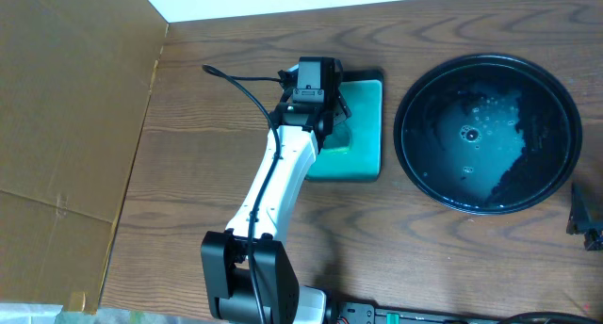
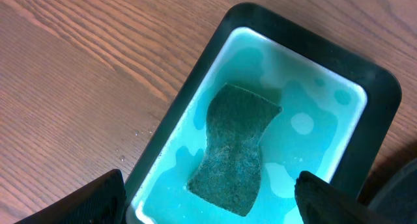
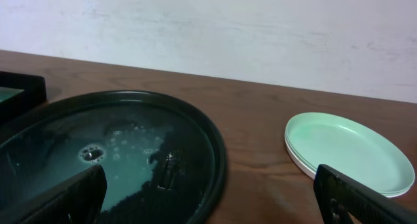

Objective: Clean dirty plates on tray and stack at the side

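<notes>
- The tray holds only soapy film. The plates sit stacked on the table beside it, near the far edge, so the cleaning looks all but finished.
- The left gripper hangs spread wide over the dish, holding nothing. The sponge lies loose in the suds between its fingers.
- If the sponge is being left there, lift straight up — a sideways swing could catch the dish rim and slop liquid.
- The right gripper is also spread and empty, low between tray and stack. Keep it off the plates — they would probably slide if nudged.
</notes>
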